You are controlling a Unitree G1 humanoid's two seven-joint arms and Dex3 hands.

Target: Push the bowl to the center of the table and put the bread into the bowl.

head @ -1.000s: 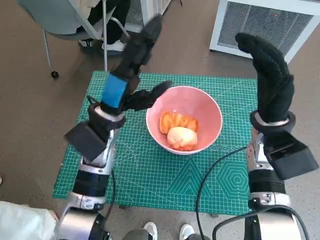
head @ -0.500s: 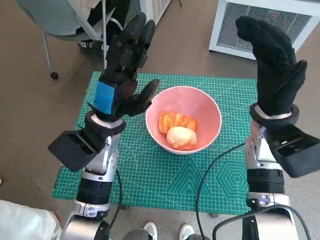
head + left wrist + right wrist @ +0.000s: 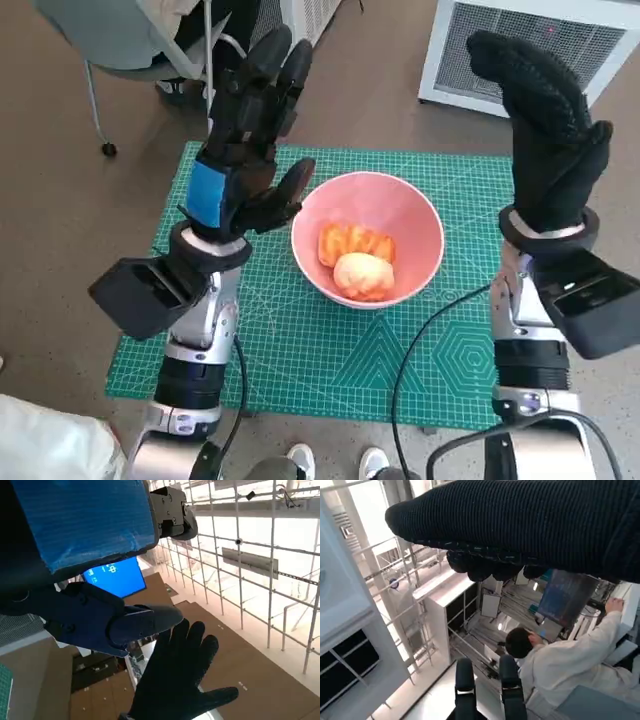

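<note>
A pink bowl (image 3: 420, 230) stands near the middle of the green cutting mat (image 3: 300, 350) on the table. Two pieces of bread (image 3: 358, 260) lie inside it, one ridged and orange, one round and pale. My left hand (image 3: 245, 140) is raised above the mat just left of the bowl, fingers spread and pointing up, holding nothing. My right hand (image 3: 545, 130) is raised at the right of the bowl, fingers upright, empty. In the left wrist view the blue-taped left hand (image 3: 80, 525) fills the near part, and the gloved right hand (image 3: 175, 680) shows beyond it. The right wrist view shows the glove and the room beyond it.
A white slatted unit (image 3: 530, 50) stands on the floor beyond the table's far right. A chair (image 3: 140, 40) and a person's legs are at the far left. A black cable (image 3: 420, 350) crosses the mat's near right. A person in white (image 3: 570, 660) appears in the right wrist view.
My left hand has turned from side-on to facing flat, fingers spread, and lifted slightly. My right hand rose a little. Bowl and bread are unmoved.
</note>
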